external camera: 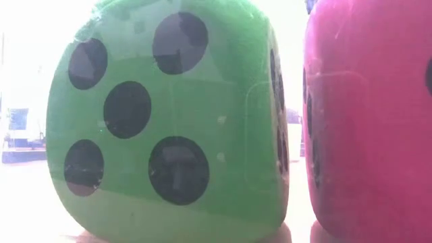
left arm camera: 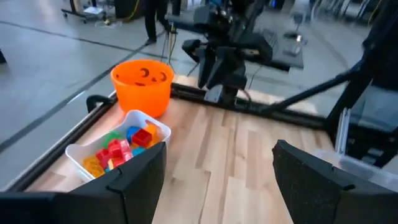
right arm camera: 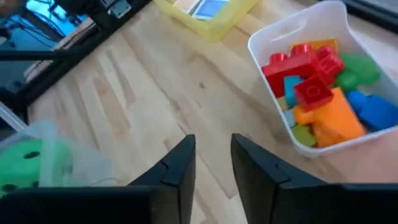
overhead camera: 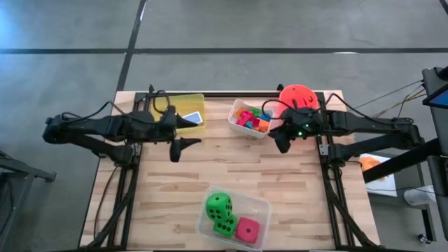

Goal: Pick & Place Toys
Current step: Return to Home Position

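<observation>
A: Left side?
B: Left gripper (overhead camera: 176, 148) hangs over the table (overhead camera: 231, 166) nr the yellow tub (overhead camera: 175, 103), jaws wide apart, empty. Blue card (overhead camera: 194, 117) lies in that tub.
A: Middle?
B: Front edge: clear tub (overhead camera: 263, 207) w/ two green dice (overhead camera: 219, 205) + a pink die (overhead camera: 246, 229). Farther back: white bin (right arm camera: 297, 26) full of mixed blocks (right arm camera: 311, 87).
A: Right?
B: Right gripper (overhead camera: 282, 142) just beside the bin, jaws a narrow gap apart, nothing btwn. Orange bucket (overhead camera: 297, 96) behind it.

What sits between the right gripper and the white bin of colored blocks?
Nothing visible does. Only bare wooden table lies between the right gripper and the white bin holding the blocks.
</observation>
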Motion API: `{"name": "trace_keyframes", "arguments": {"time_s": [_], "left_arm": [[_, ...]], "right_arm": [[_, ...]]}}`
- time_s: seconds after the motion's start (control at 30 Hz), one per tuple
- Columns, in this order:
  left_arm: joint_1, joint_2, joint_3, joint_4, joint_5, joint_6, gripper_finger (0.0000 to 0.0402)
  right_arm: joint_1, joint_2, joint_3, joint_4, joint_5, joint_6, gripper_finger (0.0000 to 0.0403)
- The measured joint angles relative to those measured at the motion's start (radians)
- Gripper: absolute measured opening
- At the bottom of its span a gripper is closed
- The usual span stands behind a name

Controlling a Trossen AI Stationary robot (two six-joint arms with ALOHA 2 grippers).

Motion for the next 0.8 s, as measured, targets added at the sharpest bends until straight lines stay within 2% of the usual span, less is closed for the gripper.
{"name": "trace_keyframes", "arguments": {"time_s": [0.2, 0.47, 0.8], "left_arm": [[0.001, -0.175, -0.22, 0.173, 0.0, -0.042, 0.0281], [0.001, -0.312, -0.407, 0.276, -0.003, -0.035, 0.0281], [0.002, -0.33, -0.496, 0.269, -0.003, -0.064, 0.0281]], "right_arm": [[0.004, -0.026, -0.005, 0.016, 0.043, 0.168, 0.0124], [0.038, -0.082, -0.006, 0.02, 0.053, 0.196, 0.0162], [0.19, -0.227, -0.006, 0.013, 0.378, 0.169, 0.0204]]}}
